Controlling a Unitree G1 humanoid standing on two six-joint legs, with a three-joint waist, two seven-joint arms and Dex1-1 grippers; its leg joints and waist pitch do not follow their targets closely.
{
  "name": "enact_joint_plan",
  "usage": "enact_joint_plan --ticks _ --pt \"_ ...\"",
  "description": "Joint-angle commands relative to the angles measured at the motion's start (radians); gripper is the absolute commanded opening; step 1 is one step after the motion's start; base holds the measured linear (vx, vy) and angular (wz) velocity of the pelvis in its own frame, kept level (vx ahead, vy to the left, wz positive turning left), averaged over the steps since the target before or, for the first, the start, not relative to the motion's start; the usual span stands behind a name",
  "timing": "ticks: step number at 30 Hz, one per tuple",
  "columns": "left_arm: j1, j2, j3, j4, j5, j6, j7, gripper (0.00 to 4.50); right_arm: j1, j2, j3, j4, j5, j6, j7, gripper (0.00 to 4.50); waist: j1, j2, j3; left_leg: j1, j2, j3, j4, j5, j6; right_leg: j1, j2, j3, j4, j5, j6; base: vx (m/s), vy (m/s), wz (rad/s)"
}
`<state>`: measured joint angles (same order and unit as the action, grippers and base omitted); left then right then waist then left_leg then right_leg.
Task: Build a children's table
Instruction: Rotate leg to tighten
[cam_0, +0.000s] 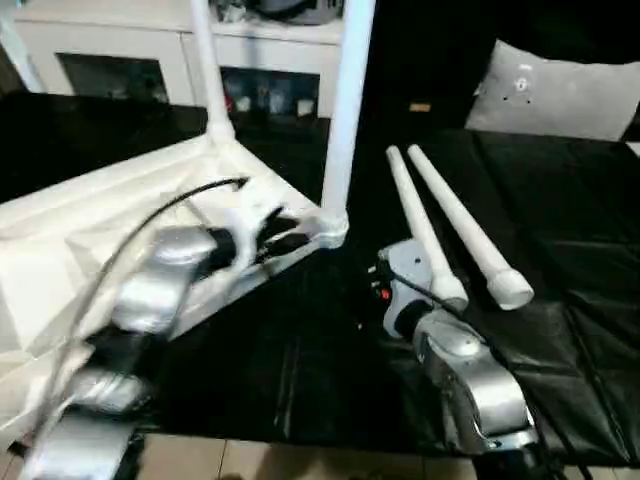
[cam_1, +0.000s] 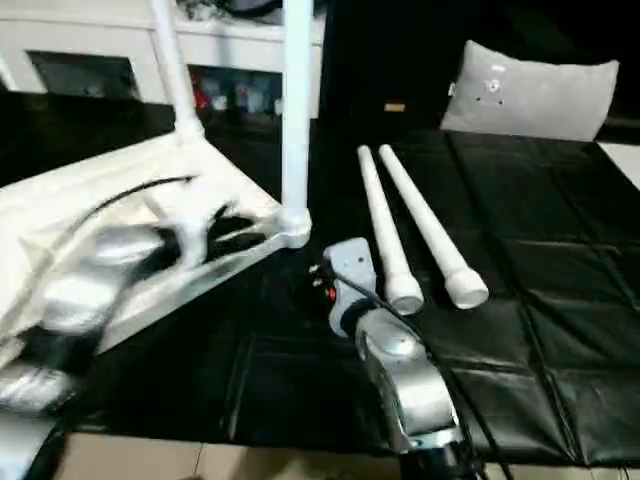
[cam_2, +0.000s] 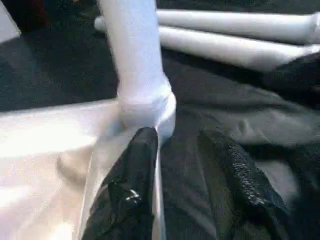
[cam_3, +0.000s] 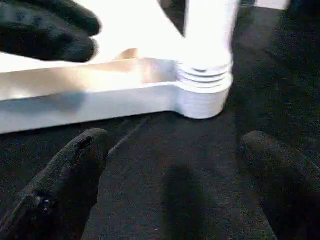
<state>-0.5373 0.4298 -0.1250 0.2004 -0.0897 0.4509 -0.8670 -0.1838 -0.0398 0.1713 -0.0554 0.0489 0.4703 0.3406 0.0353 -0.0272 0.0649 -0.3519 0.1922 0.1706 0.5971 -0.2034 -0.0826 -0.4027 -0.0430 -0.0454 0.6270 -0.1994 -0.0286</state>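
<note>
Glossy white plastic on the tabletop (cam_0: 120, 200), smooth all along its rim. The legs (cam_0: 455, 225) share that sleek white plastic sheen. Underneath lies a black sheet (cam_1: 540, 280), creased with a dull shine. At two o'clock, a soft cloth pillow (cam_0: 560, 95). Forearms (cam_0: 470, 385): brushed silver metal. Fingertips (cam_2: 240, 170): rough, matt black.

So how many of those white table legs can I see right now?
4. Two stand upright in the tabletop's corner sockets: the far leg and the near leg. Two lie loose on the black mat: one beside the other.
</note>
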Motion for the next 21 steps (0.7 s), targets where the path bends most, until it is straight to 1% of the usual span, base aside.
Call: enact_joint_plan --ticks 1,2,3,4,5,6,7,8,9,11,12,13,14,15,16,17,18,19,20,21 --pt "0.028 0.033 0.012 -0.111 -0.035 0.120 -0.026 1.53 0.005 -0.014 0.011 -0.028 0.011 0.019 0.022 4.50 0.000 0.019 -0.061 0.005 0.039 -0.010 -0.073 -0.157 -0.018 0.052 -0.083 0.056 -0.074 -0.155 -0.190 0.000 0.000 0.00" --pt "0.057 0.058 0.025 -0.172 -0.051 0.188 -0.026 1.53 0.009 -0.024 0.021 -0.035 0.011 0.027 0.032 4.50 -0.002 0.015 -0.059 0.005 0.036 -0.008 -0.072 -0.161 -0.017 0.051 -0.080 0.056 -0.076 -0.165 -0.187 0.000 0.000 0.00" --pt "0.071 0.069 0.033 -0.200 -0.054 0.222 -0.021 1.53 0.010 -0.033 0.028 -0.038 0.009 0.030 0.040 4.50 -0.002 0.019 -0.058 0.007 0.037 -0.009 -0.073 -0.169 -0.022 0.049 -0.080 0.057 -0.077 -0.180 -0.185 0.000 0.000 0.00" --pt "0.082 0.080 0.039 -0.223 -0.054 0.252 -0.018 1.53 0.011 -0.039 0.033 -0.042 0.008 0.032 0.047 4.50 -0.001 0.019 -0.058 0.007 0.036 -0.009 -0.073 -0.173 -0.022 0.050 -0.080 0.056 -0.078 -0.189 -0.182 0.000 0.000 0.00" --pt "0.105 0.105 0.038 -0.259 -0.044 0.283 -0.019 1.53 0.013 -0.050 0.044 -0.048 0.008 0.038 0.060 4.50 0.000 0.015 -0.057 0.006 0.034 -0.008 -0.072 -0.177 -0.022 0.050 -0.079 0.057 -0.081 -0.206 -0.174 0.000 0.000 0.00" --pt "0.130 0.125 0.040 -0.291 -0.035 0.312 -0.016 1.53 0.016 -0.060 0.056 -0.054 0.006 0.044 0.073 4.50 0.000 0.016 -0.056 0.001 0.032 -0.011 -0.075 -0.178 -0.020 0.052 -0.080 0.057 -0.082 -0.227 -0.163 0.000 0.000 0.00" --pt "0.135 0.128 0.041 -0.297 -0.034 0.318 -0.015 1.53 0.016 -0.062 0.059 -0.056 0.005 0.045 0.076 4.50 0.000 0.017 -0.056 0.004 0.033 -0.010 -0.074 -0.181 -0.021 0.050 -0.080 0.057 -0.084 -0.235 -0.158 0.000 0.000 0.00" --pt "0.148 0.135 0.045 -0.318 -0.034 0.341 -0.009 1.53 0.017 -0.068 0.065 -0.059 0.003 0.048 0.082 4.50 0.000 0.012 -0.056 0.003 0.033 -0.010 -0.073 -0.175 -0.021 0.051 -0.080 0.057 -0.085 -0.239 -0.152 0.000 0.000 0.00" --pt "0.172 0.157 0.040 -0.353 -0.024 0.371 0.006 1.88 0.021 -0.073 0.081 -0.067 0.001 0.054 0.091 4.50 0.001 0.016 -0.057 0.001 0.033 -0.012 -0.074 -0.167 -0.019 0.052 -0.080 0.057 -0.082 -0.231 -0.150 0.000 0.000 0.00" --pt "0.181 0.166 0.037 -0.367 -0.023 0.389 0.013 1.88 0.023 -0.077 0.090 -0.071 0.002 0.061 0.099 4.50 0.000 0.015 -0.058 0.000 0.032 -0.011 -0.073 -0.158 -0.019 0.052 -0.078 0.057 -0.081 -0.214 -0.150 0.000 0.000 0.00" --pt "0.194 0.183 0.029 -0.392 -0.024 0.424 0.030 1.92 0.028 -0.090 0.110 -0.083 0.002 0.073 0.117 4.50 -0.001 0.017 -0.059 0.001 0.031 -0.012 -0.072 -0.158 -0.019 0.051 -0.077 0.056 -0.079 -0.209 -0.152 0.000 0.000 0.00" --pt "0.197 0.190 0.024 -0.393 -0.015 0.429 0.037 2.03 0.029 -0.096 0.120 -0.087 0.000 0.074 0.124 4.50 0.000 0.019 -0.059 0.001 0.031 -0.012 -0.072 -0.155 -0.017 0.051 -0.077 0.056 -0.080 -0.206 -0.152 0.000 0.000 0.00" --pt "0.201 0.196 0.017 -0.386 0.000 0.429 0.045 2.03 0.032 -0.104 0.129 -0.092 -0.002 0.079 0.132 4.50 -0.002 0.017 -0.057 0.000 0.030 -0.012 -0.073 -0.160 -0.015 0.051 -0.075 0.056 -0.081 -0.209 -0.151 0.000 0.000 0.00" --pt "0.203 0.200 0.014 -0.384 0.008 0.430 0.050 2.03 0.034 -0.108 0.135 -0.096 0.000 0.082 0.140 4.50 -0.001 0.019 -0.057 0.001 0.028 -0.012 -0.071 -0.161 -0.014 0.050 -0.076 0.056 -0.084 -0.218 -0.149 0.000 0.000 0.00" --pt "0.206 0.204 0.011 -0.381 0.017 0.430 0.055 2.03 0.036 -0.113 0.142 -0.101 0.002 0.086 0.148 4.50 -0.001 0.019 -0.057 0.001 0.029 -0.012 -0.071 -0.164 -0.015 0.050 -0.076 0.056 -0.085 -0.223 -0.147 0.000 0.000 0.00" --pt "0.211 0.222 -0.005 -0.369 0.050 0.435 0.074 2.03 0.044 -0.135 0.165 -0.123 0.007 0.095 0.180 4.50 -0.001 0.021 -0.058 0.001 0.029 -0.013 -0.072 -0.168 -0.016 0.051 -0.075 0.056 -0.085 -0.224 -0.143 0.000 0.000 0.00" --pt "0.213 0.225 -0.008 -0.365 0.059 0.437 0.083 2.03 0.048 -0.144 0.174 -0.134 0.012 0.099 0.194 4.50 0.000 0.020 -0.058 0.001 0.030 -0.013 -0.071 -0.167 -0.015 0.051 -0.074 0.056 -0.084 -0.220 -0.140 0.000 0.000 0.00" --pt "0.216 0.228 -0.010 -0.364 0.068 0.442 0.095 2.03 0.053 -0.154 0.183 -0.147 0.017 0.103 0.210 4.50 -0.001 0.019 -0.058 0.000 0.030 -0.014 -0.072 -0.166 -0.013 0.052 -0.075 0.056 -0.083 -0.217 -0.138 0.000 0.000 0.00" --pt "0.216 0.228 -0.010 -0.364 0.068 0.442 0.095 2.03 0.053 -0.154 0.183 -0.147 0.017 0.103 0.210 4.50 0.000 0.020 -0.059 0.001 0.030 -0.013 -0.071 -0.165 -0.012 0.051 -0.075 0.056 -0.084 -0.215 -0.138 0.000 0.000 0.00" --pt "0.216 0.236 -0.014 -0.372 0.061 0.463 0.100 2.03 0.059 -0.169 0.193 -0.162 0.018 0.108 0.222 4.50 0.001 0.022 -0.059 0.001 0.030 -0.013 -0.071 -0.163 -0.013 0.051 -0.076 0.056 -0.084 -0.211 -0.144 0.000 0.000 0.00"
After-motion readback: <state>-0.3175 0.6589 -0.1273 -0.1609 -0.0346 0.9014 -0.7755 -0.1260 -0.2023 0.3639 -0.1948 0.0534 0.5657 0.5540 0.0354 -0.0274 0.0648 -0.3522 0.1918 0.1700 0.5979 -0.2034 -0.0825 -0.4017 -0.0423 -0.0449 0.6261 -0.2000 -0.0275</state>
